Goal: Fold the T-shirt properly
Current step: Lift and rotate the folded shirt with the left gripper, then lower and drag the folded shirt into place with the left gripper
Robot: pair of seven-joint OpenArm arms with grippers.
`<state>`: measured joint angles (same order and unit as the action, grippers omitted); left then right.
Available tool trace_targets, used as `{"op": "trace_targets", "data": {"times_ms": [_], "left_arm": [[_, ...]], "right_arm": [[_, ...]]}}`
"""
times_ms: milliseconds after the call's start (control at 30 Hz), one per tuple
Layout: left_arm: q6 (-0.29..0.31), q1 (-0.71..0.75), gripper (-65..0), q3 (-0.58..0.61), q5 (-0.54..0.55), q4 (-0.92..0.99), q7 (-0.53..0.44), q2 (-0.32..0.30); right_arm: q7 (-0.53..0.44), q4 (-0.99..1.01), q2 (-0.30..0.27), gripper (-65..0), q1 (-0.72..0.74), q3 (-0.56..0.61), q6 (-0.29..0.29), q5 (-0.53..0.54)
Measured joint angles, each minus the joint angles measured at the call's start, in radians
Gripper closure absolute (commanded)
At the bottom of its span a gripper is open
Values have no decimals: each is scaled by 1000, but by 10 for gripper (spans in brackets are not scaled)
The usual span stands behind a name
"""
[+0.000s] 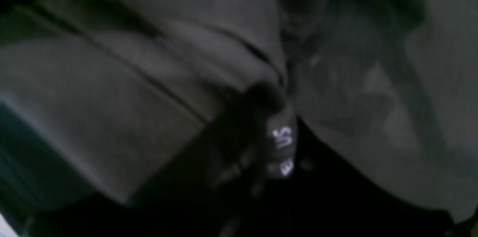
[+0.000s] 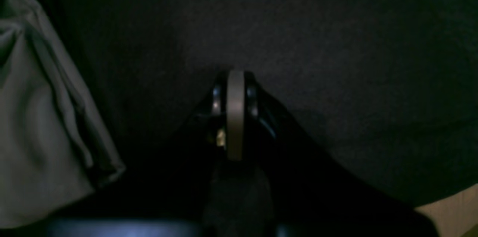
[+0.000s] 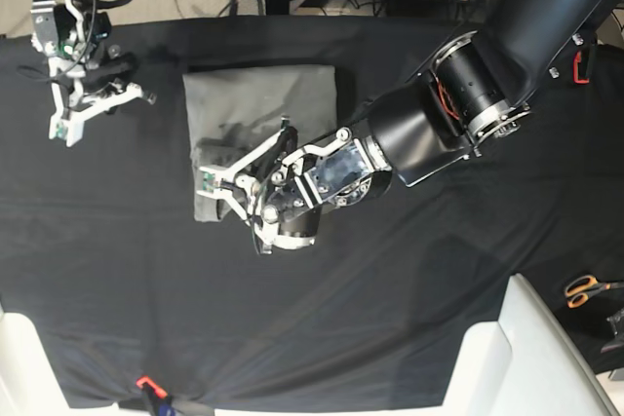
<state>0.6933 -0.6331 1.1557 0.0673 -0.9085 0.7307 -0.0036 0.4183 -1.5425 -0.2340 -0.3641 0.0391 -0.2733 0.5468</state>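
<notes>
Grey cotton was what your left gripper (image 3: 216, 182) had between its fingers: the jaws were closed down on a bunched edge of the T-shirt (image 3: 258, 104), near the middle of its width, and the left wrist view showed folds crowding right up to the fingertips with the small white label (image 1: 282, 138) beside them. Your right gripper (image 2: 235, 80) had its fingers pressed together on nothing, hanging over bare black cloth (image 3: 409, 299) at about ten o'clock on the table, well apart from the shirt's left edge.

Outward from the grip, the shirt lay already reduced to a compact block a little beyond the table's centre, toward twelve o'clock; its far half looked flat and square, while the near half under your left arm (image 3: 458, 94) was rumpled.

You appeared to be in a late fold, carrying or tidying the near edge. My judgement: the next move called for letting go of that pinched edge close to where it was, then gripping the near edge afresh. The orange scissors (image 3: 583, 289) at four o'clock played no part.
</notes>
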Motion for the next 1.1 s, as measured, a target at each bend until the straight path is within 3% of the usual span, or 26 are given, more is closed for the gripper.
{"op": "trace_targets", "data": {"times_ms": [333,533,967,1100], "left_arm": [[0,-1,0,0,-8,22,-10,20],[-4,-16,0,92,-14,22,-10,42],[-4,-16,0,88,-7,24,-15,42],[0,-12,0,20,8,29,-13,41]], "right_arm": [[1,0,1,0,18,0,0,0],[1,0,0,0,25,0,0,0],[0,0,-1,0,25,0,0,0],[1,0,0,0,25,0,0,0]]}}
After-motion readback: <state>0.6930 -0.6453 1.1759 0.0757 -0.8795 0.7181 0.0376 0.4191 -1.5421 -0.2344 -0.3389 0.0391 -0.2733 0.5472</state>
